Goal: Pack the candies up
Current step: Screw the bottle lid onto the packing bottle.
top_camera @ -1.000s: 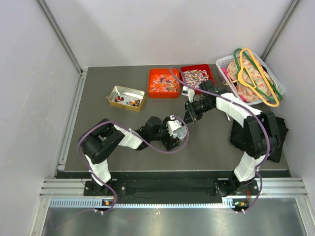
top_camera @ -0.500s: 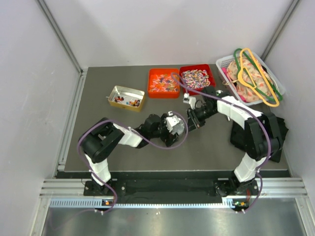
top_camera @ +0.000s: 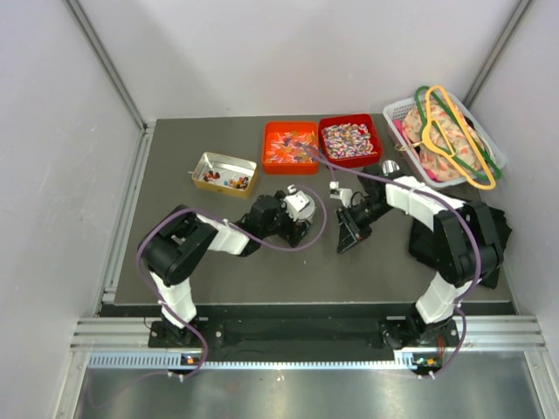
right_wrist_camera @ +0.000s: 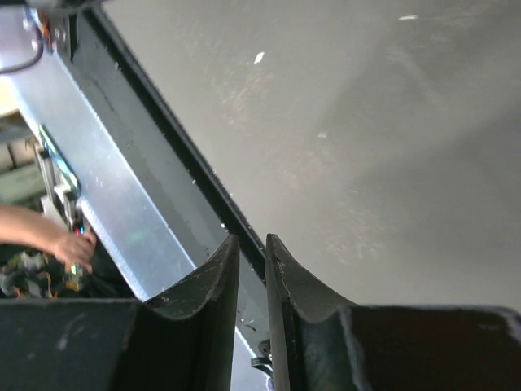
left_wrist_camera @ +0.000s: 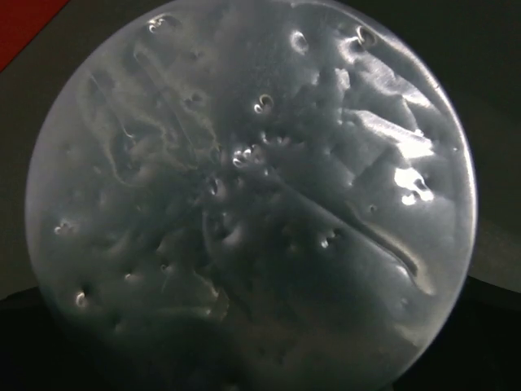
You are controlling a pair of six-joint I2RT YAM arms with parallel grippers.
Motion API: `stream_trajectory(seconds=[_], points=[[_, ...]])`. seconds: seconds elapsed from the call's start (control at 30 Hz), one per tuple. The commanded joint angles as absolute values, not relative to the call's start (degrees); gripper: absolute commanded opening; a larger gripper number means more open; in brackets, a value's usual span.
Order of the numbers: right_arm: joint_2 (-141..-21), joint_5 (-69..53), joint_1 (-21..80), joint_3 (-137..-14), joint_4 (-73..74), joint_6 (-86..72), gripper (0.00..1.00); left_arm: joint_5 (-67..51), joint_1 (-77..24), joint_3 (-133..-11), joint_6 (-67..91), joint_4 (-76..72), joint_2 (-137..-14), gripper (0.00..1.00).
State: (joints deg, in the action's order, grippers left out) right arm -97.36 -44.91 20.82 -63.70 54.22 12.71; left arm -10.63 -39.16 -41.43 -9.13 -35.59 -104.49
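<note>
**Grippers at the middle: one pinched empty, one unreadable**

Of my two tools, the right gripper hangs low over the dark table, near its middle, with the tips pointing towards the near edge. Its wrist camera shows the right gripper with the fingers drawn almost together. Only a thin slit is left between them, and nothing is in it. Beyond the tips that view takes in bare table, the aluminium rail along the near edge, and a person's hand past the rail.

My left gripper sits on the near side of the orange tray, well apart from the right one. Its camera is filled by a round clear disc, dimpled and catching glare, pressed so close that the fingers are hidden. I cannot tell whether they are spread or clamped.

The candies lie heaped in the red tray at the far side, which touches the orange tray; that one holds wrapped sweets too. A few more small coloured pieces lie in the metal tin to the left. A small round container stands at my left gripper, and a white basket with hangers sits at the far right.
</note>
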Motion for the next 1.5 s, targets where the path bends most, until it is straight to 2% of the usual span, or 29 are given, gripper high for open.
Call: stream_trajectory(seconds=[0.0, 0.33, 0.47, 0.57, 0.8, 1.47], points=[[-94.74, -43.68, 15.58, -68.19, 52.21, 11.34, 0.21, -18.96, -39.29, -41.49, -10.54, -36.48, -104.33, 0.99], [-99.66, -45.78, 13.71, -81.64, 51.77, 9.76, 0.24, -35.93, -39.37, -42.01, -14.76, -33.58, -104.33, 0.99], [-103.79, -51.14, 13.88, -86.30, 52.12, 8.36, 0.24, -39.63, -39.46, -43.06, -16.52, -30.51, -104.59, 0.99], [-105.73, -50.37, 15.28, -87.19, 50.71, 8.78, 0.24, -41.39, -39.46, -43.77, -17.40, -28.48, -104.77, 0.99], [-109.07, -51.15, 17.23, -87.89, 49.66, 8.61, 0.24, -42.63, -39.64, -44.30, -17.93, -27.60, -104.94, 0.99], [-108.99, -49.22, 20.65, -84.29, 47.99, 8.88, 0.24, -39.03, -39.81, -44.91, -14.77, -28.48, -105.47, 0.99]])
